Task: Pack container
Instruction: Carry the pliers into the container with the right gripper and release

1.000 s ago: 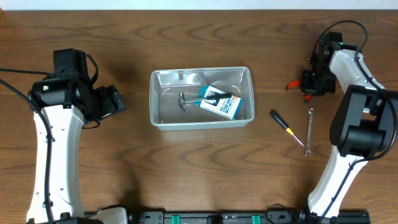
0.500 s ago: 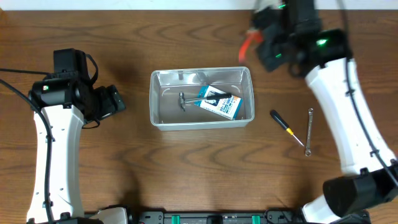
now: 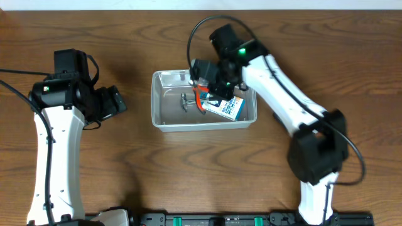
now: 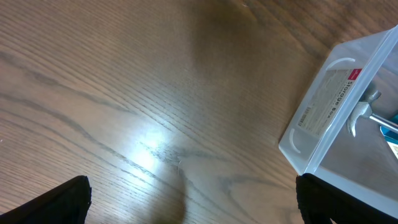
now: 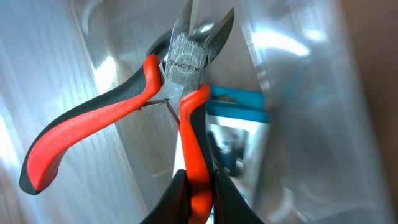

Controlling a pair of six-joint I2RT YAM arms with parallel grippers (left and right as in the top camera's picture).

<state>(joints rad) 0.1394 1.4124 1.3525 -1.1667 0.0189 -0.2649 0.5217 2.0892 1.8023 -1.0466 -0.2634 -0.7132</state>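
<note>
The container [image 3: 154, 103] sits mid-table, nearer the far edge. The right pincer [image 5: 198, 200], clamped on one handle of the red pliers [image 5: 184, 62], hangs over it. Best to lower them into the box [image 3: 225, 108] before releasing. The left pincer [image 4: 196, 208] gapes wide, empty.

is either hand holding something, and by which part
The right hand grips the red-handled pliers by one handle, over the container. The left hand is open and holds nothing.
</note>
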